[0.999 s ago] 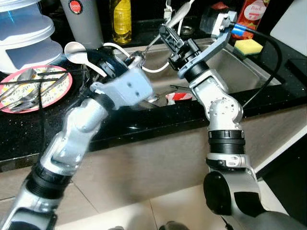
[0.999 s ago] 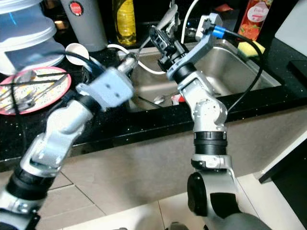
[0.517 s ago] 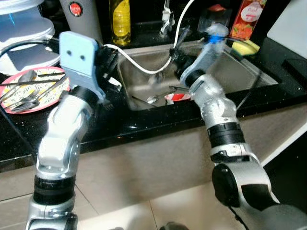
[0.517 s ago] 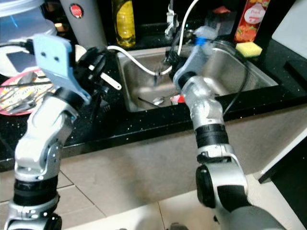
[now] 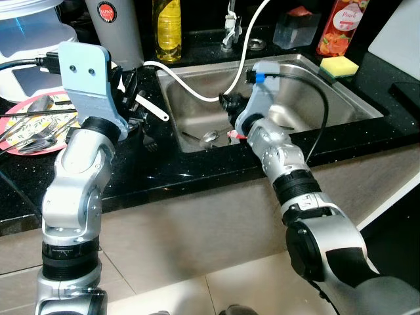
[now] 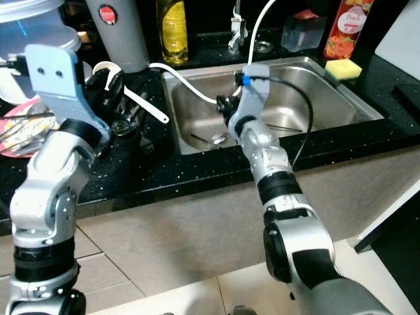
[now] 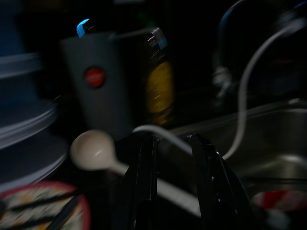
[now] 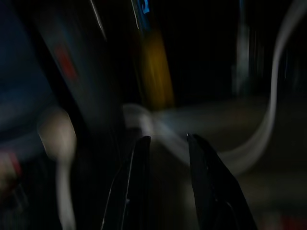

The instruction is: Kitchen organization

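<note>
Kitchen things lie before me on a black counter point(image 5: 197, 164) with a steel sink point(image 5: 341, 105) sunk into it. A white hose point(image 5: 197, 92) curves down from the tap into the basin, where a metal spoon point(image 5: 209, 136) rests on the bottom beside something small and red and white point(image 5: 231, 134). Behind the sink stand a grey tumbler point(image 5: 121, 29), a yellow bottle point(image 5: 167, 29), a red carton point(image 5: 335, 26) and a yellow sponge point(image 5: 339, 65). On the counter to my left sits a pink plate point(image 5: 16, 111) loaded with cutlery. My left gripper point(image 7: 173, 191) is raised over the counter between plate and sink, and a white ladle point(image 7: 93, 151) runs across it; its two fingers stand a little apart with the handle passing by them, but I cannot tell whether they pinch it. My right gripper point(image 8: 165, 187) reaches over the sink's front edge above the basin, well above the spoon, its fingers apart with nothing between them; that wrist view is dark and blurred.
</note>
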Controlling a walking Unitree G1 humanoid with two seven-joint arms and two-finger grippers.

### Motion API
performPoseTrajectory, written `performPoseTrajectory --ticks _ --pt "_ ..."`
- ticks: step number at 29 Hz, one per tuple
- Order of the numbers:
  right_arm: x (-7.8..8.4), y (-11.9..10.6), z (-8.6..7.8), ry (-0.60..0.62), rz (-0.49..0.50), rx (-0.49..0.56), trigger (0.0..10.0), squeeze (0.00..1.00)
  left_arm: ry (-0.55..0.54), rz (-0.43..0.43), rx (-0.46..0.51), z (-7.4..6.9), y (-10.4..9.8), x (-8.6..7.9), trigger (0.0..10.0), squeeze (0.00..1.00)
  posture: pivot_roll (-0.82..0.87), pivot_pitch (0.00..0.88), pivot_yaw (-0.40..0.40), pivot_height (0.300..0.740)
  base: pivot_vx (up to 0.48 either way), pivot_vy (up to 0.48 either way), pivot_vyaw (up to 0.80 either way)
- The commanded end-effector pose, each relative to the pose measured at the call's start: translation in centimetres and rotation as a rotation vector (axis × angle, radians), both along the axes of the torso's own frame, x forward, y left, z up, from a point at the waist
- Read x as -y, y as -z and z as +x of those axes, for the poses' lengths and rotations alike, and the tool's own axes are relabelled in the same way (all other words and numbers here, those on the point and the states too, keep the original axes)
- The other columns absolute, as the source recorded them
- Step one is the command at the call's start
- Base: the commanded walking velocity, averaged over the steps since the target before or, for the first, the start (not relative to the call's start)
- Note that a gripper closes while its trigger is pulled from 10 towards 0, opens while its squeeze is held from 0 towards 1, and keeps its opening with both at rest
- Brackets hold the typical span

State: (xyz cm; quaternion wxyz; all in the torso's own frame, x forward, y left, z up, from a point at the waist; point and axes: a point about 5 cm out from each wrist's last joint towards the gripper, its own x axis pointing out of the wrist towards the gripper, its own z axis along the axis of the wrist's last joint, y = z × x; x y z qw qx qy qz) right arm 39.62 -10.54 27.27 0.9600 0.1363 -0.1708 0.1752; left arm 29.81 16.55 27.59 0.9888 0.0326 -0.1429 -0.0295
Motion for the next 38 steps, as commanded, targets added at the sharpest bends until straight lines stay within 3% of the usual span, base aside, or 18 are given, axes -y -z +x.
performPoseTrajectory --ticks 1,2,5,7,11,13,19,25,27,28,29,30,38 --pt "0.1 -2.7 -1.2 -0.023 0.035 0.145 10.0 0.0 -0.091 0.011 -0.052 0.5 0.5 -1.1 10.0 0.0 0.04 0.0 -0.004 0.74 0.0 0.0 0.0" --pt "-0.3 -3.3 -1.9 -0.064 0.031 0.181 10.0 0.0 -0.153 -0.002 -0.095 0.7 1.0 -2.0 10.0 0.0 0.03 0.0 -0.001 0.74 0.0 0.0 0.0" --pt "-0.6 -3.4 -2.3 -0.096 0.019 0.194 10.0 0.0 -0.199 -0.007 -0.138 0.9 1.4 -2.7 10.0 0.0 0.03 0.0 0.003 0.74 0.0 0.0 0.0" --pt "-1.0 -2.9 -2.8 -0.129 -0.009 0.199 10.0 0.0 -0.254 -0.04 -0.287 1.3 2.9 -4.0 10.0 0.0 0.01 0.0 0.019 0.74 0.0 0.0 0.0" --pt "-0.5 -2.5 -3.0 -0.108 0.003 0.193 10.0 0.0 -0.186 0.011 -0.447 1.4 4.8 -4.0 10.0 0.0 0.01 0.008 0.036 0.74 0.0 0.0 0.0" --pt "-0.5 -2.5 -3.0 -0.108 0.003 0.193 10.0 0.0 -0.186 0.011 -0.447 1.4 4.8 -4.0 10.0 0.0 0.01 0.008 0.036 0.74 0.0 0.0 0.0" --pt "-0.2 -2.2 -3.5 -0.103 0.023 0.179 10.0 0.0 -0.192 -0.022 -0.607 2.1 6.9 -5.2 10.0 0.0 0.02 0.016 0.043 0.74 0.0 0.0 0.0" --pt "-0.5 -2.1 -3.6 -0.111 0.023 0.178 10.0 0.0 -0.202 -0.05 -0.706 2.6 8.9 -5.6 10.0 0.0 0.01 0.016 0.048 0.74 0.0 0.0 0.0" --pt "-0.5 -2.2 -3.6 -0.11 0.023 0.179 10.0 0.0 -0.222 -0.077 -0.755 2.8 9.9 -6.0 9.5 0.0 0.01 0.016 0.049 0.74 0.0 0.0 0.0" --pt "-0.4 -2.2 -3.7 -0.109 0.022 0.179 10.0 0.0 -0.203 -0.092 -0.776 2.7 10.4 -5.9 4.5 0.0 0.0 0.016 0.05 0.74 0.0 0.0 0.0" --pt "-0.4 -2.2 -3.7 -0.109 0.022 0.179 10.0 0.0 -0.203 -0.092 -0.776 2.7 10.4 -5.9 4.5 0.0 0.0 0.016 0.05 0.74 0.0 0.0 0.0" --pt "-0.3 -2.2 -3.7 -0.105 0.021 0.178 10.0 0.0 -0.184 -0.105 -0.801 2.7 10.9 -5.8 0.0 0.0 0.0 0.015 0.047 0.74 0.0 0.0 0.0" --pt "-0.1 -2.3 -3.8 -0.102 0.017 0.177 10.0 0.0 -0.208 -0.099 -0.796 2.5 11.3 -5.8 0.0 0.0 -0.01 0.009 0.043 0.74 0.0 0.0 0.0"
